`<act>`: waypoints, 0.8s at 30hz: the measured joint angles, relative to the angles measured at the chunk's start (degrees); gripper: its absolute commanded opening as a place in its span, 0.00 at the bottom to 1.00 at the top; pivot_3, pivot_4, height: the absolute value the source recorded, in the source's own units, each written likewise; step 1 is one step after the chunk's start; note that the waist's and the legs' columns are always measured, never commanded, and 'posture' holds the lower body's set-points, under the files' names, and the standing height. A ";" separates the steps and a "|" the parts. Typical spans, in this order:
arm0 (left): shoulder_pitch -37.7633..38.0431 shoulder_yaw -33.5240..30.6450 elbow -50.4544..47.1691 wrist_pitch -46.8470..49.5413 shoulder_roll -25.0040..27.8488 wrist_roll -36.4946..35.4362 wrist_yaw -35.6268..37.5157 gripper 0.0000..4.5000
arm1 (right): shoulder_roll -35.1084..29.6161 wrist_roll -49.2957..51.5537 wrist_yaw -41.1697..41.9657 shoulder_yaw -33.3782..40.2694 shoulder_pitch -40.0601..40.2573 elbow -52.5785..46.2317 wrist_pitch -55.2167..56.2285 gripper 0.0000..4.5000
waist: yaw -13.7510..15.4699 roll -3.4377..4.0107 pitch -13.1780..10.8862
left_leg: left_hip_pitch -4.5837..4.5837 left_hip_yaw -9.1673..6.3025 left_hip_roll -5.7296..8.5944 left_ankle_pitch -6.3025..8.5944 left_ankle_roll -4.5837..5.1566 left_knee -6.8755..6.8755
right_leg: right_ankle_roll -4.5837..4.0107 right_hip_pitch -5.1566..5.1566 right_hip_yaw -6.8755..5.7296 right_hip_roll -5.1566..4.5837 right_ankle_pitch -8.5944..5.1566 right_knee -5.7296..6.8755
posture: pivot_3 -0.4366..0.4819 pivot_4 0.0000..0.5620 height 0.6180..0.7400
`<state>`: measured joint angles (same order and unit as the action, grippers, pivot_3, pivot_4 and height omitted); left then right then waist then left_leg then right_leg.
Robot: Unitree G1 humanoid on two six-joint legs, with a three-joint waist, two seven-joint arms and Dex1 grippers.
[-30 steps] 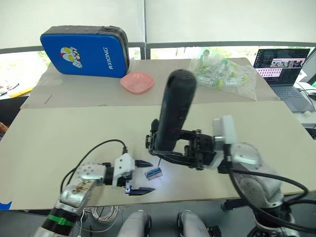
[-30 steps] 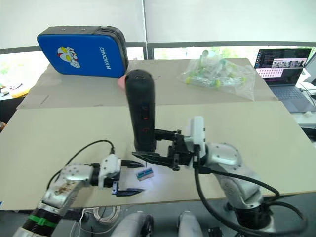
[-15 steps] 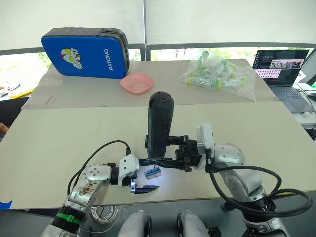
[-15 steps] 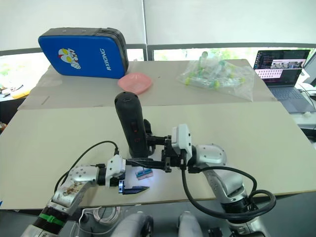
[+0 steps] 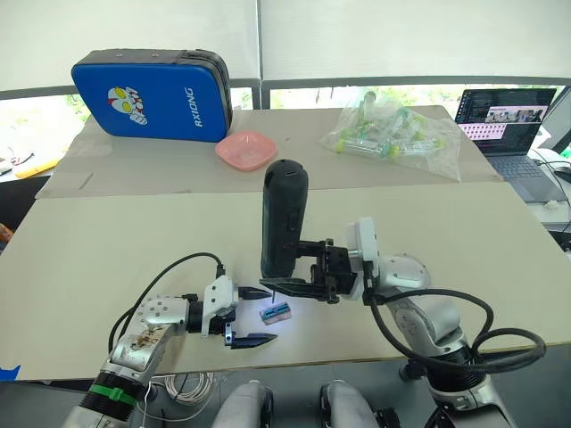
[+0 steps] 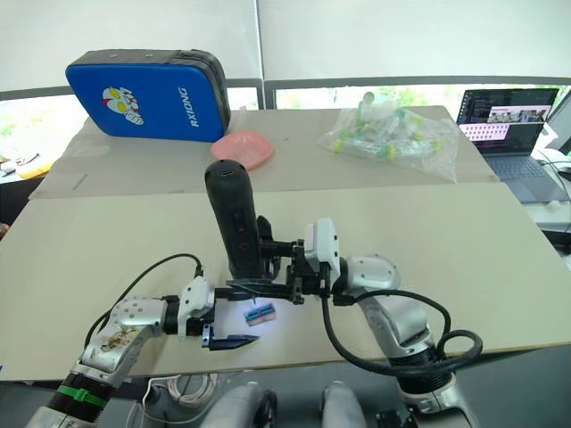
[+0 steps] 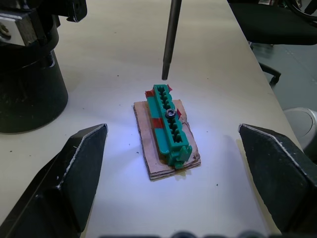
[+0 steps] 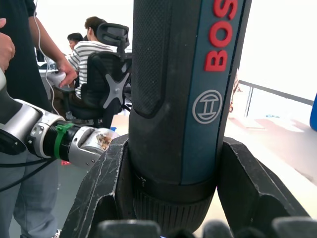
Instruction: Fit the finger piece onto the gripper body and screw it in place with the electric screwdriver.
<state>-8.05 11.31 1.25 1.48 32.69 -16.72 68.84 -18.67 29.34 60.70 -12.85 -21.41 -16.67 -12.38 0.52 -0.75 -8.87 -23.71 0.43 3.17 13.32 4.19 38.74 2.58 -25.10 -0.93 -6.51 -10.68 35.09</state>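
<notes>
My right gripper (image 5: 284, 276) is shut on the electric screwdriver (image 5: 284, 218), a black pen-shaped tool with red markings, and holds it upright near the table's front edge. Its thin bit (image 7: 171, 39) points down just beyond one end of a small tan-and-green block (image 7: 169, 130) without touching it. The left gripper (image 6: 250, 318) lies low on the table and is open, with one black finger on each side of that block. In the right wrist view both fingers (image 8: 106, 193) clamp the screwdriver's barrel (image 8: 188, 99). The finger piece and the gripper body are in view.
At the back of the table stand a blue case (image 5: 152, 94), a pink dish (image 5: 245, 149) and a clear bag of small items (image 5: 393, 134). A laptop (image 5: 508, 116) sits far right. The table's front edge (image 5: 357, 361) runs just in front of both grippers. A person (image 8: 20, 74) stands nearby.
The right arm has lowered the screwdriver and stood it more upright, so its bit now hangs close over the block. The left gripper stays open around the block.
</notes>
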 measured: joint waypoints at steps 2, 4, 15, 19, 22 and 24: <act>-0.07 0.13 0.00 -0.05 -0.08 0.25 -0.14 0.99 | 0.10 -0.16 0.11 -0.11 0.00 0.45 0.00 0.44 | 0.03 0.00 0.00 | 0.00 0.00 0.00 0.00 0.00 0.00 | 0.00 0.00 0.00 0.00 0.00 0.00 | 0.48 0.27 1.00; -0.26 0.33 0.00 -0.10 -0.30 0.78 -0.27 0.99 | 0.11 -0.48 0.27 -0.20 0.00 0.62 -0.02 0.44 | 0.05 0.00 0.00 | 0.00 0.00 0.00 0.00 0.00 0.00 | 0.00 0.01 0.00 0.00 0.00 0.00 | 0.48 0.27 1.00; -0.59 1.41 -0.43 0.45 -0.85 1.41 -1.17 0.99 | 0.08 -1.15 0.82 -1.06 0.08 1.36 -0.11 0.44 | 0.24 0.00 0.00 | 0.00 0.00 0.03 0.00 0.00 0.01 | 0.00 0.03 -0.01 -0.01 0.00 -0.01 | 0.48 0.27 1.00; -0.59 1.68 -0.67 0.88 -0.84 1.42 -1.29 0.99 | -0.01 -1.17 1.13 -1.11 0.08 1.40 -0.11 0.44 | 0.25 0.00 0.00 | 0.00 0.00 0.03 0.00 0.00 0.01 | 0.01 0.03 -0.01 0.00 0.00 -0.01 | 0.48 0.27 1.00; -0.59 1.83 -0.88 1.12 -0.82 1.42 -1.46 0.99 | -0.09 -1.18 1.23 -1.11 0.08 1.41 -0.11 0.44 | 0.25 0.00 0.00 | 0.00 0.00 0.03 0.00 0.00 0.01 | 0.01 0.03 -0.01 -0.01 0.00 -0.01 | 0.48 0.27 1.00; -0.58 1.93 -1.02 1.29 -0.82 1.42 -1.63 0.99 | -0.15 -1.19 1.29 -1.11 0.09 1.41 -0.11 0.44 | 0.25 0.00 0.00 | 0.01 0.00 0.03 0.00 0.00 0.01 | 0.01 0.03 -0.01 0.00 0.00 -0.01 | 0.48 0.27 1.00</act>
<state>-8.64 13.24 0.23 2.77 31.88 -15.30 67.21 -18.82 28.15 61.99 -13.96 -21.32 -15.26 -12.48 0.77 -0.74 -8.86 -23.70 0.43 3.21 13.32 4.18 38.75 2.58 -25.07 -0.94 -6.51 -10.67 35.08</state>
